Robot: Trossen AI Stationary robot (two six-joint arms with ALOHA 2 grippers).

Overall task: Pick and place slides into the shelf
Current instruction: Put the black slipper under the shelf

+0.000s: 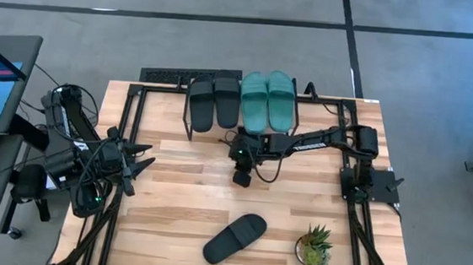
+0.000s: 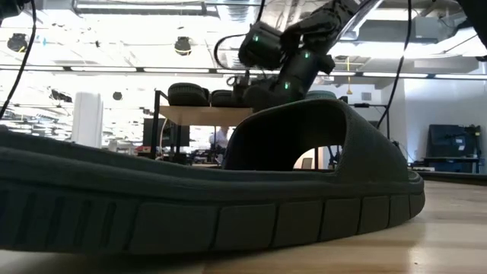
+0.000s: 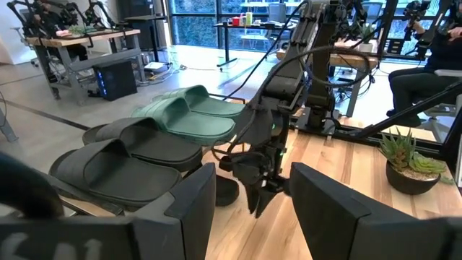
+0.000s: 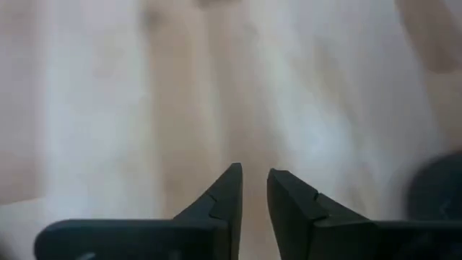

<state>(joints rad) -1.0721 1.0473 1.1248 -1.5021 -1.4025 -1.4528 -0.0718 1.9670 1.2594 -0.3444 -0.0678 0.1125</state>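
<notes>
Four slides are seen on the shelf [image 1: 173,77] at the far edge of the surface [image 1: 181,196]: two black slides [image 1: 213,102] side by side and two teal-green slides [image 1: 268,99] beside them, all with their long axes running from the far edge towards the near edge. One black slide [image 1: 235,238] is left lying loose on the surface, near the front edge and just beside a small potted plant [image 1: 315,245]. Its long axis is set diagonally, one end pointing towards the front left corner and the other towards the far right corner.

The right end effector [image 1: 242,177] is held over the middle of the surface, just in front of the shelf, pointing downwards. In the right wrist view its fingers [image 4: 224,196] are seen slightly parted with nothing between them, only bare wood below; it is judged released and empty. The loose slide lies from it towards the front edge, roughly straight ahead and only a little off to the side, with open wood between the two.

The left end effector [image 1: 137,165] is parked at the left side of the surface, its jaws partly open and empty. The right arm is judged the nearer to the loose slide. Room for an approach is open on the slide's left; the plant crowds its right end, and the front edge lies close behind it.
</notes>
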